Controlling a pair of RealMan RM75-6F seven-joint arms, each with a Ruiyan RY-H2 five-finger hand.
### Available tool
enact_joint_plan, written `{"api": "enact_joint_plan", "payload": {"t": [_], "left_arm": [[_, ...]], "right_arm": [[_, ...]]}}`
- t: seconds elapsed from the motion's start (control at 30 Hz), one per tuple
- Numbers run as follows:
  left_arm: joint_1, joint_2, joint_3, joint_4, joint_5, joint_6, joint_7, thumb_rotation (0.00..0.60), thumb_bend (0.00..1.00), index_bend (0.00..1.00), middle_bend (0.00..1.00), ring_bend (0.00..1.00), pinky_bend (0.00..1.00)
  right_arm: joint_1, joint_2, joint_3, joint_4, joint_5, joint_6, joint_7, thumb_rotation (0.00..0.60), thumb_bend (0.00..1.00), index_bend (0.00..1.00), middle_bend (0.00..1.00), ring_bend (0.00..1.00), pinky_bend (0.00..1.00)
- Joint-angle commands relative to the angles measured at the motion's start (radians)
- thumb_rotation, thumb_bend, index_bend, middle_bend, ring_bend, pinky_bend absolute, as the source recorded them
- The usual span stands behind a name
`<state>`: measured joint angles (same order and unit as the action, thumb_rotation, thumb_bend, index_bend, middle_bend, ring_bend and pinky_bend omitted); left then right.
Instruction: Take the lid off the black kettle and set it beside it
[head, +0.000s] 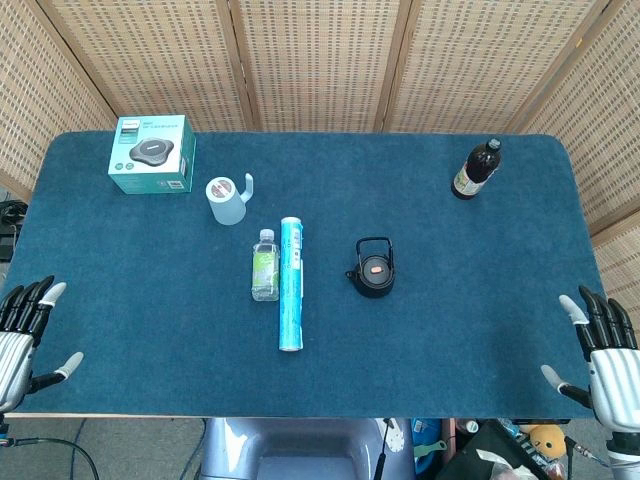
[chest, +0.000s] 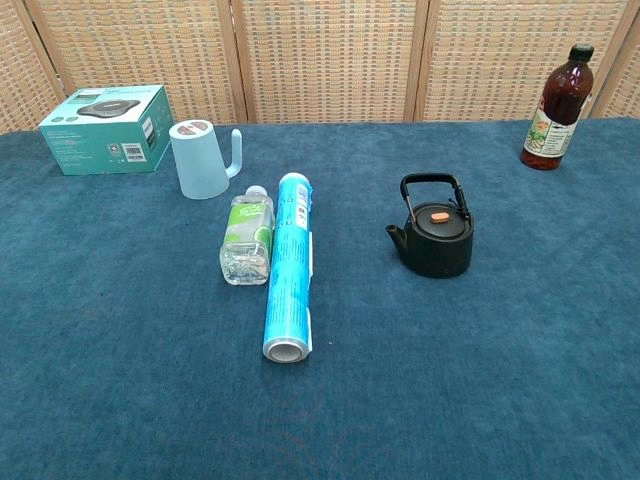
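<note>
The black kettle (head: 375, 272) (chest: 434, 238) stands upright near the middle of the blue table, spout to the left and handle raised. Its lid (head: 375, 268) (chest: 437, 216), black with an orange knob, sits on the kettle. My left hand (head: 25, 330) is at the table's front left corner, fingers spread, holding nothing. At the front right corner my right hand (head: 600, 345) is likewise spread and empty. Both hands are far from the kettle and neither shows in the chest view.
A blue roll (head: 291, 283) (chest: 288, 266) and a small plastic bottle (head: 265, 264) (chest: 245, 238) lie left of the kettle. Behind them stand a pale blue cup (head: 226, 199) (chest: 204, 158) and a teal box (head: 152, 153) (chest: 105, 128). A dark bottle (head: 476, 169) (chest: 554, 108) stands far right.
</note>
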<state>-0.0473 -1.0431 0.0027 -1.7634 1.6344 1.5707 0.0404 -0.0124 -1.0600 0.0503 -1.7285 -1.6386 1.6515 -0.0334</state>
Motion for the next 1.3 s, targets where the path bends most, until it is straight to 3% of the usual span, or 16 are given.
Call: {"api": "enact_joint_plan", "payload": {"t": [0.03, 0.43, 0.53, 0.7, 0.83, 1.03, 1.17, 1.3], "left_arm": [[0.000, -0.001, -0.001, 0.001, -0.002, -0.001, 0.000, 0.600, 0.23, 0.00, 0.00, 0.00, 0.00], [0.001, 0.001, -0.001, -0.001, 0.005, 0.005, -0.006, 0.600, 0.23, 0.00, 0.00, 0.00, 0.00], [-0.001, 0.001, -0.003, 0.001, 0.001, 0.003, -0.010, 0.600, 0.23, 0.00, 0.00, 0.00, 0.00], [-0.006, -0.001, -0.012, 0.007, -0.014, -0.006, -0.013, 0.600, 0.23, 0.00, 0.00, 0.00, 0.00], [-0.014, -0.006, -0.021, 0.016, -0.034, -0.019, -0.010, 0.600, 0.23, 0.00, 0.00, 0.00, 0.00], [-0.025, -0.020, -0.039, 0.035, -0.066, -0.034, -0.004, 0.600, 0.23, 0.00, 0.00, 0.00, 0.00], [-0.030, -0.021, -0.044, 0.040, -0.085, -0.046, -0.008, 0.600, 0.23, 0.00, 0.00, 0.00, 0.00], [-0.033, -0.021, -0.047, 0.043, -0.096, -0.055, -0.013, 0.600, 0.23, 0.00, 0.00, 0.00, 0.00]], "right_arm": [[0.001, 0.000, 0.000, 0.000, 0.001, -0.003, 0.001, 0.600, 0.00, 0.00, 0.00, 0.00, 0.00], [0.049, 0.004, 0.016, 0.011, 0.012, -0.071, 0.050, 0.600, 0.03, 0.00, 0.00, 0.00, 0.00], [0.111, 0.013, 0.046, 0.010, 0.017, -0.141, 0.058, 0.600, 0.09, 0.02, 0.00, 0.00, 0.00], [0.253, 0.026, 0.121, -0.030, 0.060, -0.306, 0.060, 0.600, 0.26, 0.18, 0.00, 0.00, 0.00], [0.381, 0.004, 0.199, -0.064, 0.176, -0.467, 0.005, 0.600, 0.34, 0.33, 0.00, 0.00, 0.00], [0.567, -0.087, 0.283, -0.070, 0.437, -0.687, -0.123, 0.600, 0.45, 0.41, 0.00, 0.00, 0.00], [0.673, -0.171, 0.295, -0.013, 0.613, -0.754, -0.259, 0.600, 0.50, 0.45, 0.00, 0.00, 0.00], [0.732, -0.249, 0.289, 0.038, 0.725, -0.753, -0.334, 0.600, 0.51, 0.46, 0.00, 0.00, 0.00]]}}
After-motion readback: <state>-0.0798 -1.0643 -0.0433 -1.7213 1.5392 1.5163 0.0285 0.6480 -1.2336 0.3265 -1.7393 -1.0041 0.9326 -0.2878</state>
